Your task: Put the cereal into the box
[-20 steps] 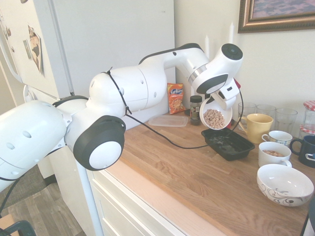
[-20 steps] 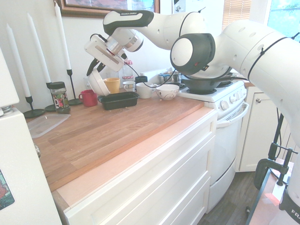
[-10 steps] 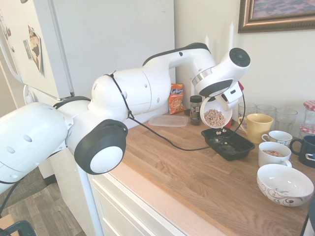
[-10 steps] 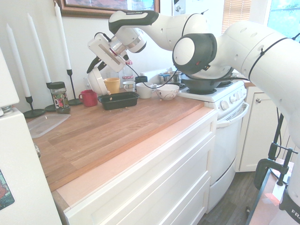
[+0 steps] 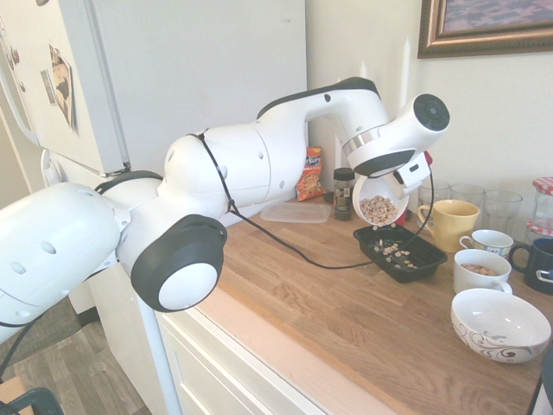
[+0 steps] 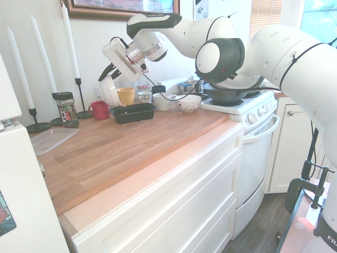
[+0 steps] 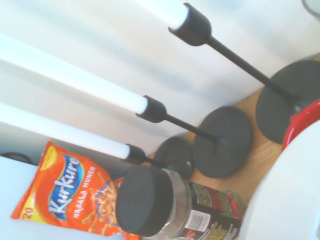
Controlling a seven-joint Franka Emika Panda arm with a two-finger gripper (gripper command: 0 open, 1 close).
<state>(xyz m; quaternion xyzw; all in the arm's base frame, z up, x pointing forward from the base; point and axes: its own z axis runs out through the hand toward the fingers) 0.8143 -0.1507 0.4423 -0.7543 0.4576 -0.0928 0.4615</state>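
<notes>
Your end effector (image 6: 112, 73): one, closed on the rim of a white bowl (image 5: 377, 201), which is tipped steeply over the black box.

Cereal (image 5: 378, 210): a heap in the tilted bowl, some pieces at its lower lip, others scattered on the floor of the box.

Box (image 5: 401, 261): one, black, shallow, flat on the table (image 5: 333, 316), its open top below the bowl's lip.

To the wall side of your box: a yellow mug (image 5: 454, 225), near its rim, and a red mug (image 6: 99, 110), just beside the bowl in the second exterior view.

Toward the stove (image 6: 247, 118): a white mug (image 5: 481, 271) with brownish contents, near the box; a patterned bowl (image 5: 500, 324); a dark blue mug (image 5: 537, 264).

Toward the fridge (image 5: 194, 86): a dark-lidded jar (image 5: 343, 194), a clear flat container (image 5: 296, 213) and an orange snack bag (image 5: 309, 175).

Against the wall: three white candles in black holders (image 7: 222, 142).

Your room for moving: bare wood runs from the box to the table's front edge; the wall side is crowded.
</notes>
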